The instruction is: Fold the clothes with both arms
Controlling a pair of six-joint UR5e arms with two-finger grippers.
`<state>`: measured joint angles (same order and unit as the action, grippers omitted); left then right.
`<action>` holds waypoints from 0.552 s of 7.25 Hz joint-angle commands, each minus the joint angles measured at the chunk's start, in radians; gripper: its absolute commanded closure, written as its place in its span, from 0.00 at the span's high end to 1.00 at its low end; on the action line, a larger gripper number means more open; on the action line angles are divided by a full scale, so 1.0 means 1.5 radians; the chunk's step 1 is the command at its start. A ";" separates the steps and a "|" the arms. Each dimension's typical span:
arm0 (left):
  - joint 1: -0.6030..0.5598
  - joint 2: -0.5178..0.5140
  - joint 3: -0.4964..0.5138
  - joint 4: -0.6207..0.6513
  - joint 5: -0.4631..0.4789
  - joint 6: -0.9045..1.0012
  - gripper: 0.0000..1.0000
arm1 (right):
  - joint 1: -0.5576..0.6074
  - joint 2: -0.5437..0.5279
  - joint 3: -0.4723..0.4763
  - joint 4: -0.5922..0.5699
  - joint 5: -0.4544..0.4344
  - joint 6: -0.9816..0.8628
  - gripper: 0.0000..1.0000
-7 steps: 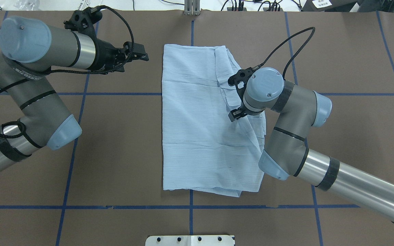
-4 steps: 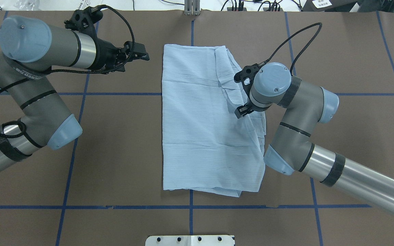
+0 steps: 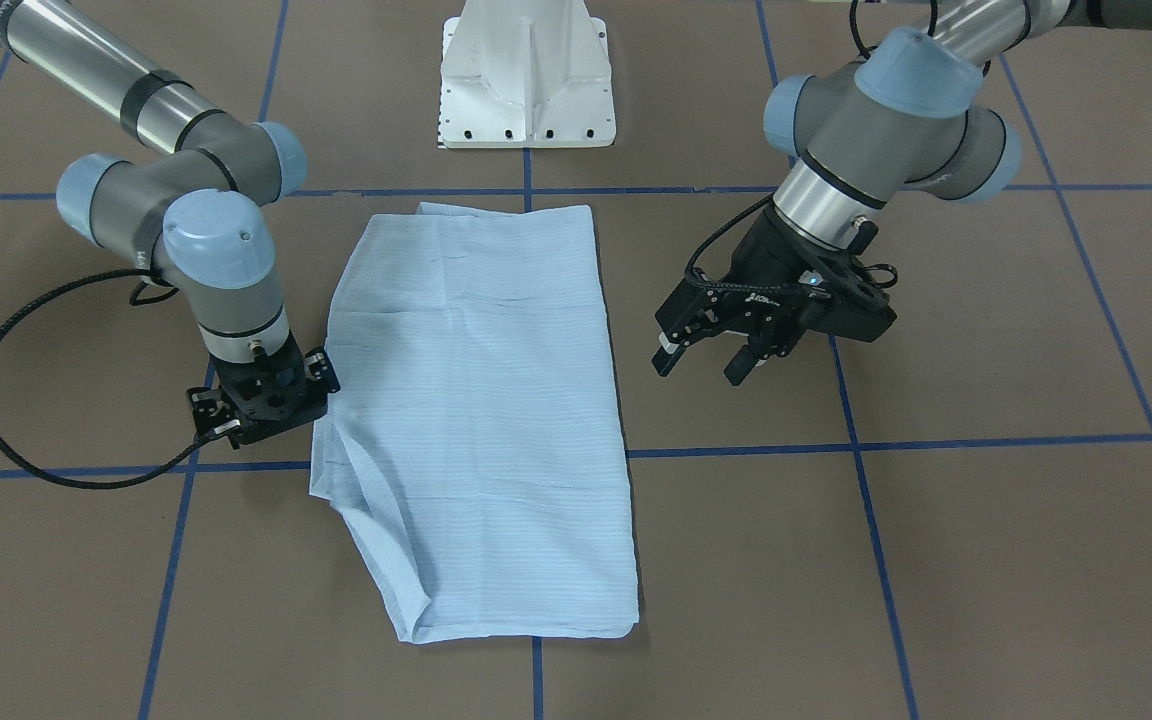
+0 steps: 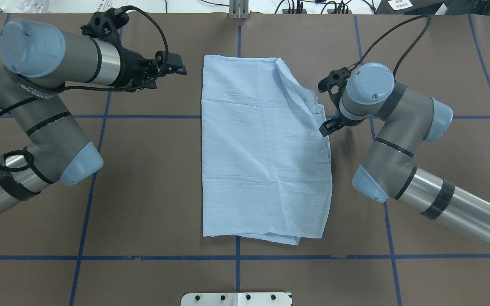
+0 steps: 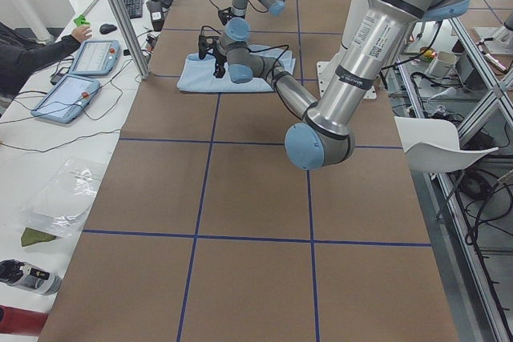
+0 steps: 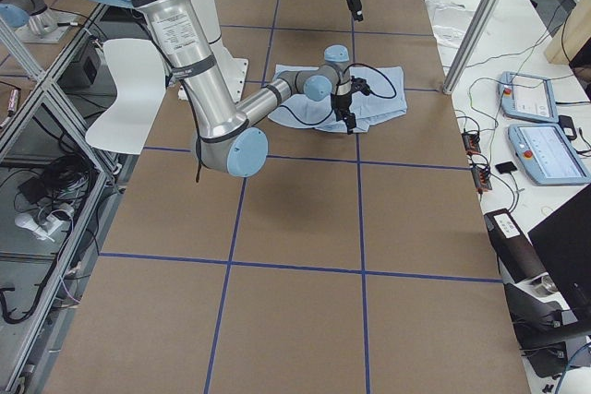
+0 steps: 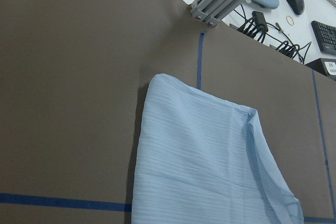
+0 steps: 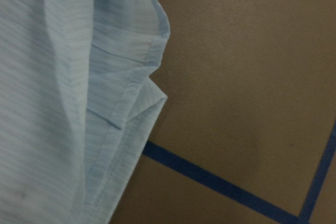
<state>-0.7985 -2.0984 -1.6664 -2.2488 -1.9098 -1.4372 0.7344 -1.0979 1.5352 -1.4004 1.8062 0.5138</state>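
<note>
The light blue striped shirt [image 4: 262,153] lies folded into a long rectangle at the table's middle; it also shows in the front view [image 3: 481,400]. My right gripper [image 4: 326,127] points down at the shirt's right edge, and the fabric is drawn out to it. Its fingertips are hidden under the wrist [image 3: 261,405]. The right wrist view shows the shirt's layered hem [image 8: 126,108] on the brown table. My left gripper [image 4: 177,70] hovers open and empty left of the shirt's far corner, its two fingers apart in the front view [image 3: 701,365]. The left wrist view shows the shirt's far end [image 7: 205,150].
The brown table cover [image 4: 143,191] bears a grid of blue tape lines [image 4: 160,116]. The white pedestal base [image 3: 526,80] stands at the robot's side. An aluminium post [image 4: 238,10] stands at the far edge. An operator and tablets [image 5: 92,58] are beyond the table.
My right gripper has moved right, off the shirt's middle to its right edge, and the upper right flap has spread out rightward with it. The left arm has barely moved.
</note>
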 commanded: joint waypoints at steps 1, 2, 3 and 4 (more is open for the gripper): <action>0.000 0.000 0.001 0.000 -0.001 0.000 1.00 | 0.044 0.004 0.006 0.002 0.052 -0.013 1.00; 0.000 0.000 0.001 -0.001 -0.001 0.000 1.00 | 0.045 0.033 0.006 0.002 0.050 -0.005 1.00; 0.000 0.000 0.001 -0.002 -0.002 0.001 1.00 | 0.045 0.049 0.007 0.002 0.052 -0.001 1.00; 0.001 0.001 -0.004 0.002 -0.003 -0.004 1.00 | 0.046 0.048 0.025 0.002 0.079 0.007 1.00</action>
<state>-0.7990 -2.0983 -1.6663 -2.2497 -1.9127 -1.4382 0.8011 -1.0381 1.5518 -1.3975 1.8914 0.5121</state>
